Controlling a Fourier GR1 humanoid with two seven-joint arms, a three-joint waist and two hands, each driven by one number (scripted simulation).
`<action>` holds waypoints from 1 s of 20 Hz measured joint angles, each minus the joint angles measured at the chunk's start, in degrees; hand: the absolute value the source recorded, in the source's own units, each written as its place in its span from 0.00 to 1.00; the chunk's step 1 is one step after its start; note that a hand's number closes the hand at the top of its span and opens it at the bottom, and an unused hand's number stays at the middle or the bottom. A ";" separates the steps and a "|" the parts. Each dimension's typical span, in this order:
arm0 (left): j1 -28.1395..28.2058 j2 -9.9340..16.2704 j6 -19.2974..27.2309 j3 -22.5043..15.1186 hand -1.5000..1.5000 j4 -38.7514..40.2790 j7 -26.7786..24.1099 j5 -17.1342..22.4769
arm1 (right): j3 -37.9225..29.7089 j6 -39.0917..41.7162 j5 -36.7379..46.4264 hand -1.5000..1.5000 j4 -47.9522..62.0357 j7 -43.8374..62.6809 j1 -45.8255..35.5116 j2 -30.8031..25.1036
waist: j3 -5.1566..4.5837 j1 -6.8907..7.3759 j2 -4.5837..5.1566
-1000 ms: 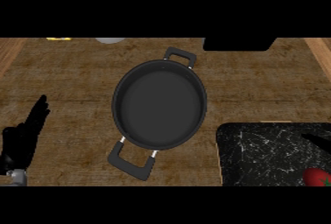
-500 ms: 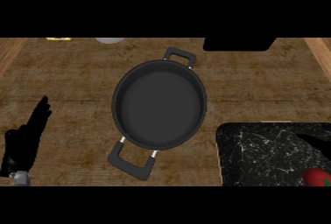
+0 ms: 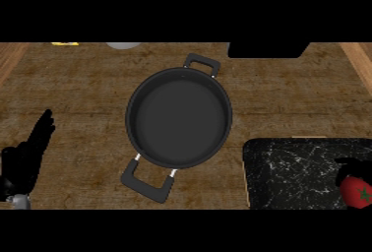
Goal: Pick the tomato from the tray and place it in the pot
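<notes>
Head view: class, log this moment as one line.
tomato on tray | pot empty | left hand open, resting | right hand at tomato

black pot (image 3: 179, 118); red tomato (image 3: 357, 192); black marbled tray (image 3: 291, 172)

Even, fairly dim illumination over the wooden worktop (image 3: 87, 88), with no distinct light source and no hard cast shadows. The pot (image 3: 179, 118), at centre, reads as matte dark grey, its interior nearly uniform, without glare. Pale veining on the dark tray (image 3: 291, 172) at 4 o'clock stays crisp. The black left hand (image 3: 25, 157) at 8 o'clock shows little surface detail.
</notes>
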 measured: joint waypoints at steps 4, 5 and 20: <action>-0.75 -0.05 -0.98 1.09 0.50 -0.43 1.03 -0.18 | -1.26 0.83 1.74 1.00 -0.53 -1.57 0.27 1.23 | 0.05 -0.03 0.02; -0.53 0.15 -1.65 1.60 0.50 -0.33 0.58 0.08 | -1.42 1.03 2.31 1.00 -0.27 -2.04 0.12 1.48 | 0.05 0.00 0.02; -4.89 -0.74 -3.07 -2.08 0.50 1.00 1.31 -1.50 | 35.19 -8.30 20.12 1.00 -9.01 29.84 -19.41 36.32 | -0.10 5.99 0.12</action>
